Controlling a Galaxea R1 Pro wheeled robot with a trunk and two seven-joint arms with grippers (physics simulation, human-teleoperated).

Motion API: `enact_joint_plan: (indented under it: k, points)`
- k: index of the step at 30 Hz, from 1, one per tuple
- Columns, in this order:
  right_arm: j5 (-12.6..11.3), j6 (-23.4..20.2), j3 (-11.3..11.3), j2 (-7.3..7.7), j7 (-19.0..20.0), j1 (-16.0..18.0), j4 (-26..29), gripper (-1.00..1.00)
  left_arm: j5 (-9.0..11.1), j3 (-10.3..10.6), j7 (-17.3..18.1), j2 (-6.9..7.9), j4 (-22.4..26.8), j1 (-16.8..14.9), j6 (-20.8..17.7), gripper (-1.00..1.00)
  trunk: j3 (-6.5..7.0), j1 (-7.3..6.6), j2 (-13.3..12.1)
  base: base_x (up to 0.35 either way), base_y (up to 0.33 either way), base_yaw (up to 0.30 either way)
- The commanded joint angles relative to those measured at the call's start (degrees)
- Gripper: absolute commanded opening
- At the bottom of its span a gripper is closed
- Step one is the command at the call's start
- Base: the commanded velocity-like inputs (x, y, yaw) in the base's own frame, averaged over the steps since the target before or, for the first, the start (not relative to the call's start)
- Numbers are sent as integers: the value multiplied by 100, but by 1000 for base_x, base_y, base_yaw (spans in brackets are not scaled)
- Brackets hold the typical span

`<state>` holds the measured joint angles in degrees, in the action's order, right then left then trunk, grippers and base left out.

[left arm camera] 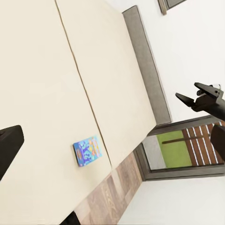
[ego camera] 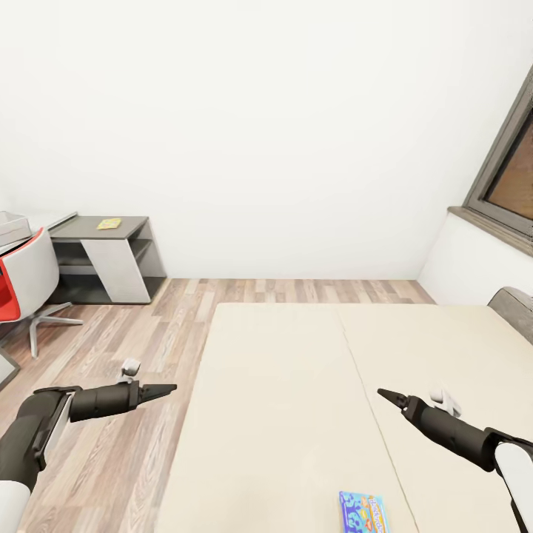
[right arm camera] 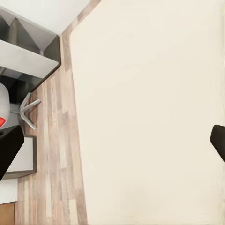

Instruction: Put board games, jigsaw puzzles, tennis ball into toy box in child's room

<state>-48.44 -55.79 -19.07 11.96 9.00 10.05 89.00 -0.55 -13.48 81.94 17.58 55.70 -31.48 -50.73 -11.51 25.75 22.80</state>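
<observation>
A light blue board game [ego camera: 363, 512] with colourful print lies flat on the beige bed [ego camera: 296, 400], near the mattress's close edge; the left wrist view shows it too [left arm camera: 87, 151]. My left gripper [ego camera: 164, 388] hangs over the wood floor beside the bed, open and empty. My right gripper [ego camera: 386, 395] hovers above the mattress, well beyond the game, also open and empty. One of its dark fingers [right arm camera: 9, 152] sits at the side of the right wrist view. At the far left stands the pale table [ego camera: 55, 220], with a light grey bin [ego camera: 11, 226] on it that may be the toy box.
A low dark grey-topped side unit [ego camera: 129, 255] stands against the wall with a small flat yellowish item [ego camera: 109, 223] on it. A red and white swivel chair [ego camera: 29, 281] is beside it. The grey headboard [ego camera: 514, 305] and a window [ego camera: 511, 174] are at the right.
</observation>
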Motion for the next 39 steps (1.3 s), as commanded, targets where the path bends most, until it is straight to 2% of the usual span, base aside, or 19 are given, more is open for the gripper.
enact_joint_plan:
  k: [1, 16, 32, 39]
  points:
    - [54, -27, -9, 0, 59, 6, -1, 100, -7, -3, 24, 0, 3, -3, -60, 100, -11, 3, 12, 0, -196, 0]
    - [54, -47, -14, 0, 50, 6, -2, 100, -7, -5, 24, 0, 3, -5, -60, 100, -11, 3, 12, 0, -148, 0]
    - [65, -67, -21, -16, 33, 6, 1, 100, -7, -5, 24, 0, 3, -2, -60, 100, -11, 3, 12, 0, -9, 0]
    - [77, -66, -18, -17, 32, 6, 3, 100, -7, -5, 24, 0, 3, -4, -60, 100, -11, 3, 12, 0, 102, 0]
